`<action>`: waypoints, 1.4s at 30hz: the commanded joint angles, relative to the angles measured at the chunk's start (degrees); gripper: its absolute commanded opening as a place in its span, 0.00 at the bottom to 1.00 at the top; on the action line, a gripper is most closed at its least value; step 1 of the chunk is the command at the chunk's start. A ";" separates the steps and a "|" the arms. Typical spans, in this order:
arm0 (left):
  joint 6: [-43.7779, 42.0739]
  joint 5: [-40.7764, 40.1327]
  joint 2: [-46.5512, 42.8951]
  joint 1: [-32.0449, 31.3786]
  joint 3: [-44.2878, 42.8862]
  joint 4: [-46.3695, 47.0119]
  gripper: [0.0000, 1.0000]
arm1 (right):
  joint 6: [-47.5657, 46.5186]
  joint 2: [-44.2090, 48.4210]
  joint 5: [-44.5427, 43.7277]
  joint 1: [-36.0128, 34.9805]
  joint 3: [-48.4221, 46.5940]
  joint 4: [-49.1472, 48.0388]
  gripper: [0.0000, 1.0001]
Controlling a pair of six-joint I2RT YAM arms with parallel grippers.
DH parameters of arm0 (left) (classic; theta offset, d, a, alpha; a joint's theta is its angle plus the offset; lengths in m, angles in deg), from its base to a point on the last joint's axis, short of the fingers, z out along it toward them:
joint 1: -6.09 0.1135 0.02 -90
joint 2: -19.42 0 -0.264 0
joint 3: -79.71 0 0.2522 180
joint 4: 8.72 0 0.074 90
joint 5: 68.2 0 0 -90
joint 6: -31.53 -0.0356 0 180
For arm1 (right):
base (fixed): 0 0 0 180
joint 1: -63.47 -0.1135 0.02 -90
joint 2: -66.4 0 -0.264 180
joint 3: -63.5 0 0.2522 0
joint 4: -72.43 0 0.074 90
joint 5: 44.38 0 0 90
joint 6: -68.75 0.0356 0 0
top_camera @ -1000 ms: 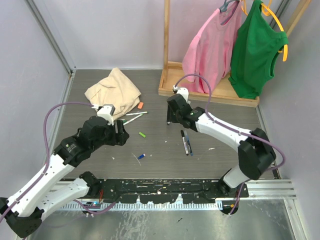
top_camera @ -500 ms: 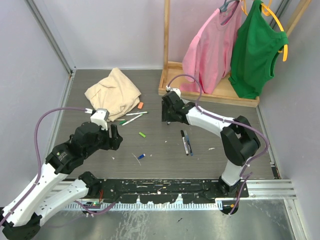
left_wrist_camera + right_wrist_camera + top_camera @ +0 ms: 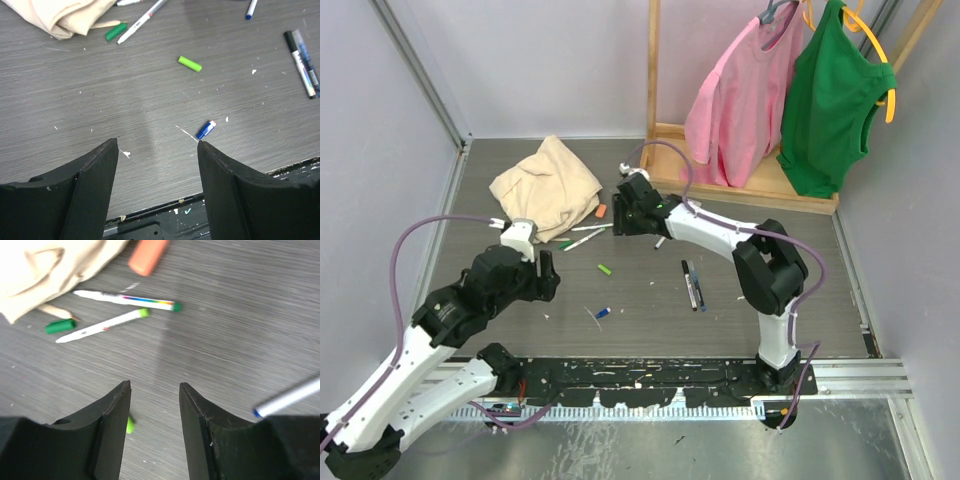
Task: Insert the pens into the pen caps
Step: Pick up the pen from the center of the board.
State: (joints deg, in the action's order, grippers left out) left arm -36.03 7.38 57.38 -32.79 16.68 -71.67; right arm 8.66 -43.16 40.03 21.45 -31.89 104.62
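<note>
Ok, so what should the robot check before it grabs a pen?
1. Right gripper open, nothing in it: ok.
2. Left gripper open, nothing in it: ok.
3. Two white pens lying flat, apart from each other: ok.
4. Light green cap and blue cap lying loose, nothing on top: ok.
5. A pen lined up between the right gripper's jaws: not ok, both white pens lie beyond its fingertips.
</note>
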 commanded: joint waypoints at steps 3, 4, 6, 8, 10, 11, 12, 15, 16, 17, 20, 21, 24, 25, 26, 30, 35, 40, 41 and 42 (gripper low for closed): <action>-0.36 -3.50 -6.13 0.32 -1.85 -0.86 0.66 | -18.54 -4.72 14.43 -2.21 -8.17 -3.30 0.49; -0.25 -3.55 -6.54 0.35 -2.16 -1.29 0.66 | -21.84 -5.09 16.48 -2.24 -8.20 -4.18 0.49; -0.20 -3.64 -7.10 0.34 -2.90 -2.14 0.66 | -28.99 -6.16 20.14 -2.20 -9.11 -4.59 0.50; -0.20 -4.20 -7.55 0.33 -3.11 -2.84 0.66 | -35.20 -8.30 22.00 -2.27 -12.38 -1.95 0.50; -0.08 -4.48 -8.10 0.35 -2.61 -2.76 0.66 | -41.29 -10.63 24.01 -2.21 -16.68 1.14 0.50; 0.04 -4.34 -8.31 0.30 -2.28 -2.47 0.66 | -44.06 -11.74 24.49 -2.24 -18.47 2.61 0.50; 0.05 -4.12 -8.34 0.33 -1.91 -2.16 0.66 | -46.76 -12.75 25.22 -2.26 -19.89 3.71 0.50; 0.13 -3.60 -8.33 0.30 -1.74 -2.00 0.66 | -53.29 -14.76 26.73 -2.22 -22.77 5.58 0.51; 0.13 -3.67 -8.33 0.33 -1.65 -1.97 0.66 | -55.60 -15.39 27.29 -2.23 -23.85 6.49 0.51; 0.15 -3.73 -8.38 0.32 -1.55 -1.91 0.66 | -57.82 -16.17 27.83 -2.27 -25.02 7.65 0.51; 0.15 -3.84 -8.57 0.22 -1.12 -1.55 0.67 | -64.49 -18.23 29.24 -2.52 -28.02 10.91 0.51; 0.23 -3.82 -8.60 0.25 -1.12 -1.54 0.67 | -66.17 -18.43 29.51 -2.53 -28.13 11.19 0.51; 0.24 -3.89 -8.52 0.20 -0.99 -1.44 0.67 | -69.01 -19.07 30.71 -2.55 -28.38 11.16 0.51; 0.24 -3.95 -8.51 0.21 -0.96 -1.44 0.67 | -69.41 -19.39 30.99 -2.54 -28.60 11.19 0.51; 0.24 -3.91 -8.39 0.20 -0.95 -1.44 0.67 | -69.75 -19.74 31.25 -2.54 -28.85 11.19 0.51; 0.37 -4.30 -8.71 0.26 -0.93 -1.52 0.67 | -70.24 -21.97 31.74 -2.60 -31.61 12.47 0.51; 0.50 -4.80 -9.20 0.25 -0.73 -1.36 0.68 | -70.98 -25.77 31.95 -2.84 -37.61 15.21 0.51; 0.50 -4.86 -8.94 0.21 -0.64 -1.30 0.68 | -70.99 -28.78 32.83 -3.39 -41.37 16.38 0.51; 0.50 -4.92 -8.84 0.22 -0.64 -1.27 0.68 | -70.96 -29.23 32.80 -3.56 -41.86 16.46 0.51; 0.46 -4.99 -8.86 0.27 -0.60 -1.28 0.68 | -71.00 -29.61 32.78 -3.67 -42.21 16.54 0.51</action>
State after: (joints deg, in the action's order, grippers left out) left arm -35.40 3.52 48.77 -32.79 16.06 -74.62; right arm -61.48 -72.25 70.90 18.72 -70.05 120.34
